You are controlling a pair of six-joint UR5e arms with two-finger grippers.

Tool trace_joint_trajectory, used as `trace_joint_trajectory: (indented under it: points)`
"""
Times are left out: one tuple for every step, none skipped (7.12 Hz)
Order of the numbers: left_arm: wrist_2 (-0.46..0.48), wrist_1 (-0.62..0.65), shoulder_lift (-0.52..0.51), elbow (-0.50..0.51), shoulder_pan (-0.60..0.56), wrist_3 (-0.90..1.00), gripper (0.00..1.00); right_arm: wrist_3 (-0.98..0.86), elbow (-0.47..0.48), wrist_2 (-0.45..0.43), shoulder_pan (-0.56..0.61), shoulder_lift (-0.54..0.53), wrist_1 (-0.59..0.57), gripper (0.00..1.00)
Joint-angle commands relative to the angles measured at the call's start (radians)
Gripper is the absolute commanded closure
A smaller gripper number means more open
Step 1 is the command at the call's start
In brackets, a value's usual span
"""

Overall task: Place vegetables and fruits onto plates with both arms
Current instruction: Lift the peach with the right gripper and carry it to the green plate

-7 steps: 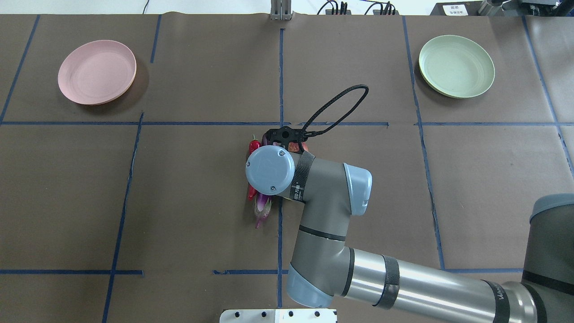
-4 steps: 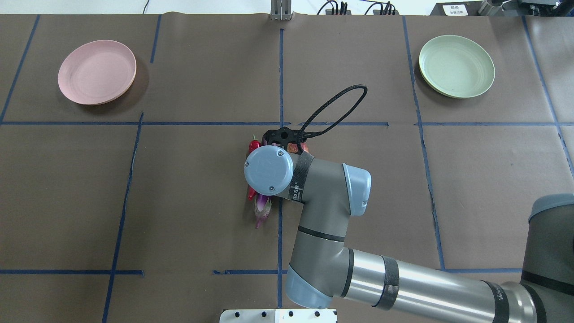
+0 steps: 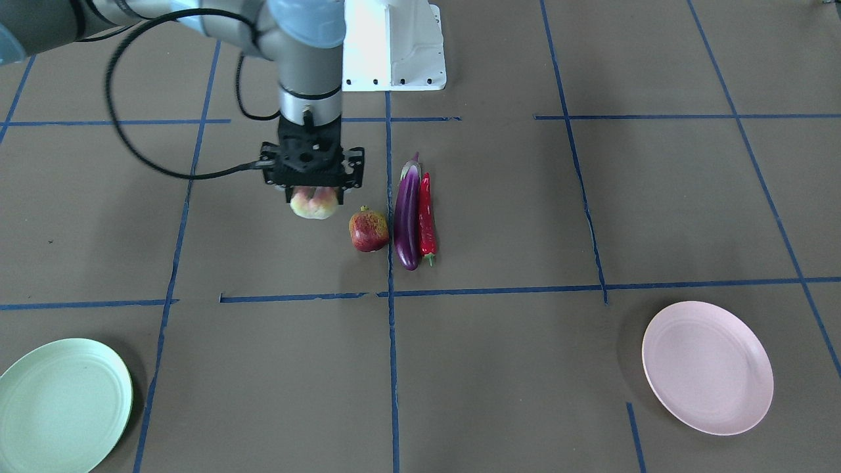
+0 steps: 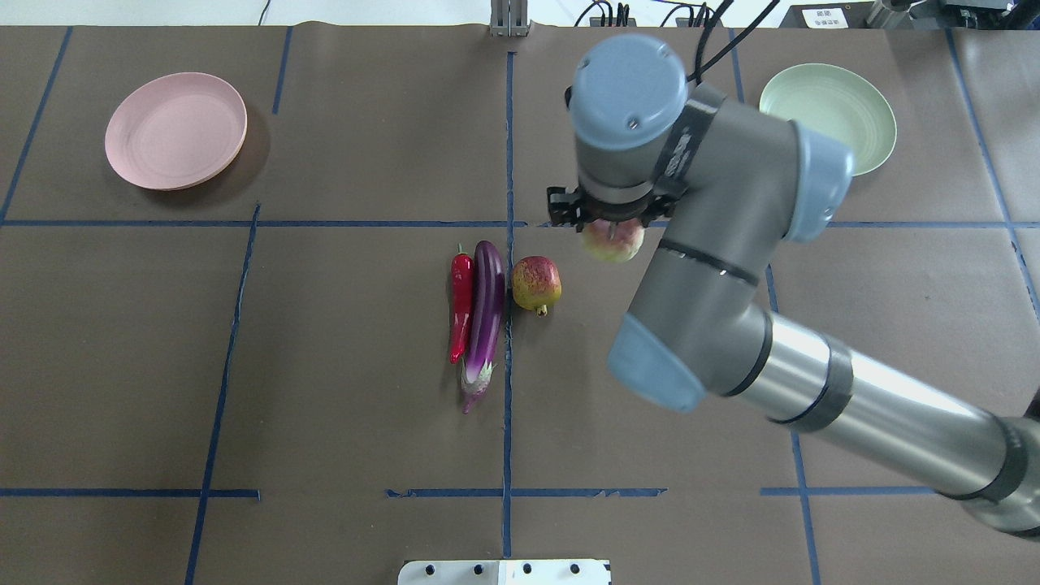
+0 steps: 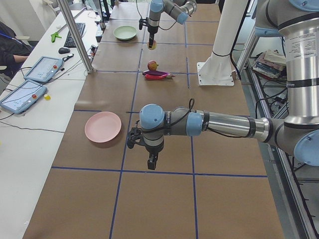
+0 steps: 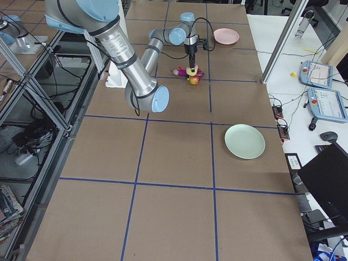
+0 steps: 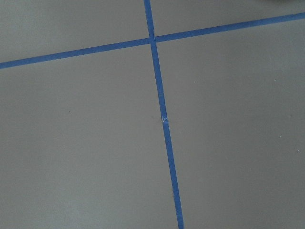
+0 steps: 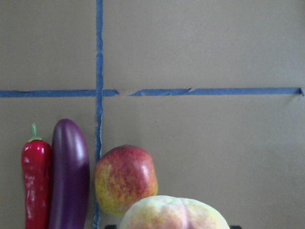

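My right gripper [image 4: 608, 221] is shut on the pale yellow-pink peach [image 4: 613, 241] and holds it above the table, right of the pomegranate [image 4: 536, 284]. The purple eggplant [image 4: 486, 313] and red chili [image 4: 461, 302] lie side by side left of the pomegranate. In the front view the peach [image 3: 314, 205] hangs under the right gripper [image 3: 314, 196]. The right wrist view shows the peach [image 8: 174, 214] at the bottom edge, below the pomegranate [image 8: 125, 179]. The pink plate [image 4: 175, 130] and the green plate [image 4: 845, 106] are empty. My left gripper [image 5: 151, 162] hangs over bare table near the pink plate [image 5: 102, 126]; I cannot tell whether it is open.
The white base block [image 3: 394, 46] stands at the robot's edge of the table. Blue tape lines [image 7: 162, 114] cross the brown table cover. My right arm's elbow [image 4: 731, 268] hides part of the green plate's near rim. Tablets [image 5: 22, 94] lie on a side desk.
My right arm has risen from low over the fruits and vegetables and swung right and away, lifting the peach. The pomegranate, eggplant and chili now show in full.
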Motion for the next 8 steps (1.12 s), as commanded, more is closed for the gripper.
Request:
trace_joint_trajectory:
  points:
    - [0.000, 0.000, -0.002, -0.002, 0.002, 0.002, 0.00, -0.360, -0.129, 0.162, 0.256, -0.076, 0.105, 0.97]
    - [-0.002, 0.000, -0.002, -0.002, 0.002, 0.002, 0.00, -0.446, -0.273, 0.211, 0.332, -0.093, 0.258, 0.97]
    - [-0.002, 0.000, -0.002, -0.005, 0.002, 0.002, 0.00, -0.514, -0.451, 0.236, 0.379, -0.098, 0.438, 0.97]
    - [0.000, 0.001, -0.002, -0.005, 0.002, 0.002, 0.00, -0.571, -0.606, 0.253, 0.412, -0.099, 0.592, 0.97]
    - [-0.002, 0.001, -0.002, -0.004, 0.002, 0.002, 0.00, -0.603, -0.721, 0.264, 0.424, -0.099, 0.689, 0.97]
    - [0.000, 0.001, -0.002, -0.004, 0.005, 0.002, 0.00, -0.607, -0.792, 0.266, 0.429, -0.101, 0.754, 0.97]
    - [-0.002, 0.001, -0.002, -0.004, 0.005, 0.002, 0.00, -0.605, -0.817, 0.267, 0.430, -0.105, 0.777, 0.95]
    - [0.000, 0.001, -0.002, -0.004, 0.005, 0.002, 0.00, -0.604, -0.817, 0.272, 0.431, -0.125, 0.781, 0.81]
